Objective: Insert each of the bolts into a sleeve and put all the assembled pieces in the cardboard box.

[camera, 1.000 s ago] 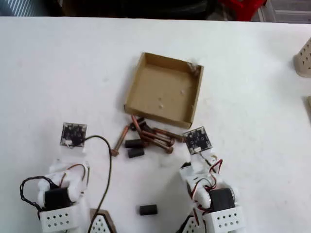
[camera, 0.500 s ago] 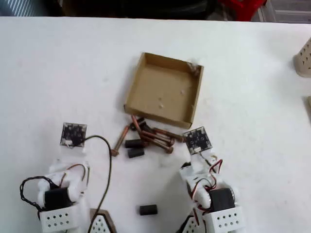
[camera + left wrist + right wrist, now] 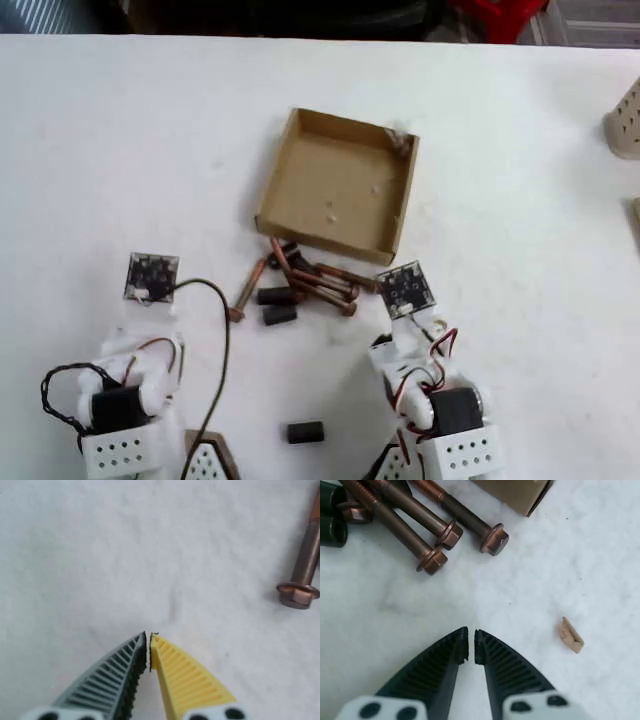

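High view: cardboard box is sitting open mid-table. Bolts are lying piled just before its near wall, with two sleeves beside them. A lone sleeve is lying between the arm bases.

Left wrist view: left gripper is hanging over the table, jaws pressed together, gripping nothing. One bolt is lying nearby.

Right wrist view: right gripper is sitting with its jaws nearly touching, gripping nothing. Bolt heads are lying just ahead, a cardboard scrap off to one side.

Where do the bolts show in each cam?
High: bolts piled at the cardboard box's near wall, between the arms.
Left wrist: one bolt, off to the left claw's side.
Right wrist: four bolts ahead of the right claw.
Landmark: the box corner, in high and right wrist.
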